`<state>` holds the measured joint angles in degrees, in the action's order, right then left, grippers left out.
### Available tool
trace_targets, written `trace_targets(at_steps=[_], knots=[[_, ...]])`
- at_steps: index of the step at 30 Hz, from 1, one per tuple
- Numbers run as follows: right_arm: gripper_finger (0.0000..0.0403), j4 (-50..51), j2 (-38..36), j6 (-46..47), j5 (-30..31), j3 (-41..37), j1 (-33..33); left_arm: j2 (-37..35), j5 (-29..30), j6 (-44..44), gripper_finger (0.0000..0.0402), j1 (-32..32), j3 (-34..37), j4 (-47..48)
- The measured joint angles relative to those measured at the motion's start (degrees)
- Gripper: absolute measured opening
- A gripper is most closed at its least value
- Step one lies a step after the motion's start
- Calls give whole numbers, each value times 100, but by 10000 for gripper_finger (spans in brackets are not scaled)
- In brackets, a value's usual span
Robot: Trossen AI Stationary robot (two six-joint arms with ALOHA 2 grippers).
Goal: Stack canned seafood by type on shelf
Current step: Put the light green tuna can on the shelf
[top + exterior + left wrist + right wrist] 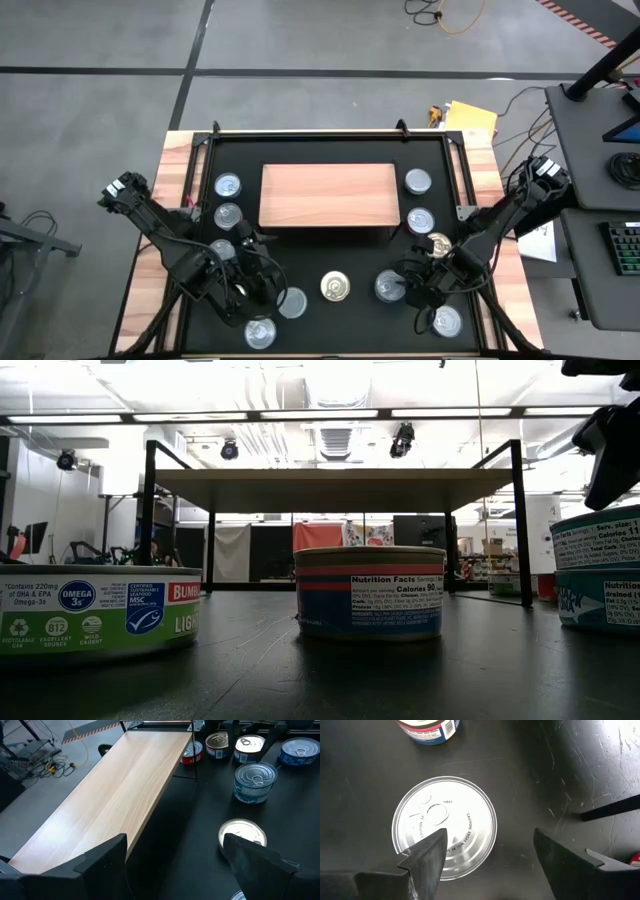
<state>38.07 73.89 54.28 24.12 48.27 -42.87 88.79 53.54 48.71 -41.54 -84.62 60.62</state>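
**Shelf bare, tins ringed around it**

The shelf [328, 196] stood empty at mid-surface, with open black mat [330, 255] in front of it. Tins flanked both its short edges; a gold-lidded tin [335, 288] sat alone in front. The right gripper [487, 855] hovered over a silver tin [445, 827], jaws wide and gripping nothing (one finger overlapped its rim). The left gripper [175, 865] waited near the shelf's corner, jaws wide and empty.
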Motion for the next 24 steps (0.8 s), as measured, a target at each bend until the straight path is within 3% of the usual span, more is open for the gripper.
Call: trace_targets(at_steps=[9,24], knots=[[261,-554,4,138,32,-374,0,0,0,0,315,0,0,0],[264,-763,4,294,291,-480,-2,7,13,4,315,0,108,-49]])
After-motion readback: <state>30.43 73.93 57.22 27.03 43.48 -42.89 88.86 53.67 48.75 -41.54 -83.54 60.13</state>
